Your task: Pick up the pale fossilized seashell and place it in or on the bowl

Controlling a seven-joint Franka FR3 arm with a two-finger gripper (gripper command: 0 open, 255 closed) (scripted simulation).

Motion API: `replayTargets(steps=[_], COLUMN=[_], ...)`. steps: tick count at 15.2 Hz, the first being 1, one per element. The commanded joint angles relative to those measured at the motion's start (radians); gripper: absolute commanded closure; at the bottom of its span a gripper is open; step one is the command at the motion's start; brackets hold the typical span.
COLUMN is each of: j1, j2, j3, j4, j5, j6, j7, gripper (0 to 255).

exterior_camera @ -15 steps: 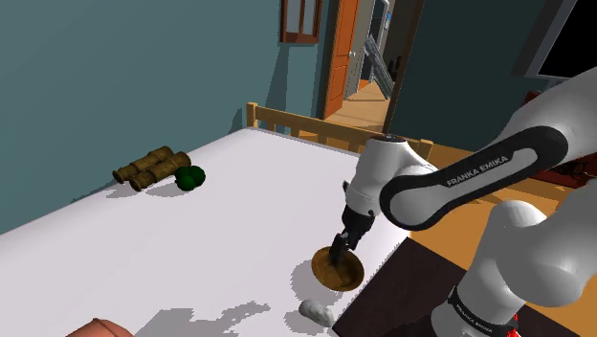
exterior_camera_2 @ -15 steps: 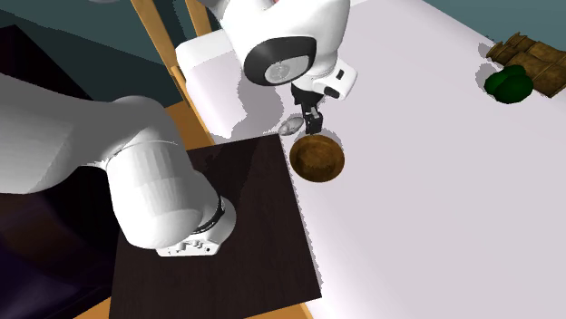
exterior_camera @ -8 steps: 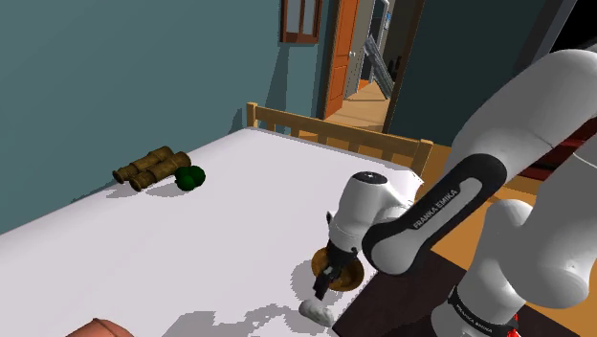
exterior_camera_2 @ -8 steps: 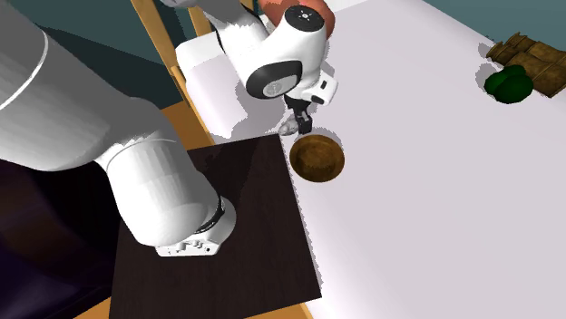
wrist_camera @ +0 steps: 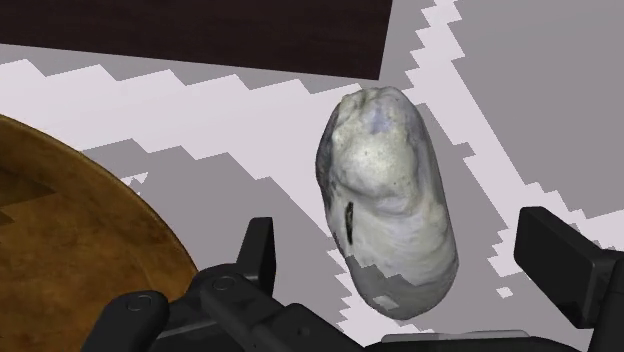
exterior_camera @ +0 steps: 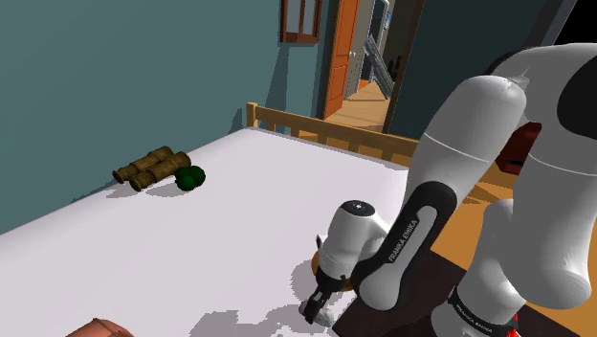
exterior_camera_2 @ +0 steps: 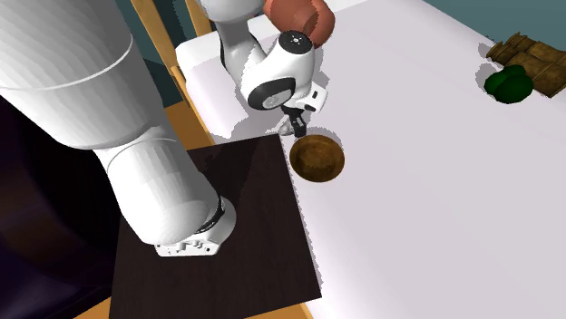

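My arm point(exterior_camera: 403, 241) is doubled over steeply, wrist low, hand point(wrist_camera: 400, 242) pointing down, both fingers point(wrist_camera: 258, 252) spread wide apart.

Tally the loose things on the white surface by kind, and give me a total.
Shell: 1
Bowl: 1
Binoculars: 1
Green lump: 1
Red-brown lump: 1
Total: 5
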Motion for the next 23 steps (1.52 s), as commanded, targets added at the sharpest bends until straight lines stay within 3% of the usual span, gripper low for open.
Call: replayTargets(steps=[1, 11, 12, 21, 23], j1=[-0.003, -0.005, -0.006, -0.005, 0.002], j2=[0.05, 0.086, 0.087, 0.086, 0.041], j3=[0.003, 0.003, 0.003, 0.003, -0.003], j4=[0.011, 0.02, 0.021, 0.02, 0.011], j5=[0.005, -0.001, -0.001, -0.001, -0.005], j6=[0.04, 0.068, 0.068, 0.068, 0.031], j7=[-0.011, -0.011, -0.012, -0.011, -0.001], gripper=[0, 0, 255, 255, 255])
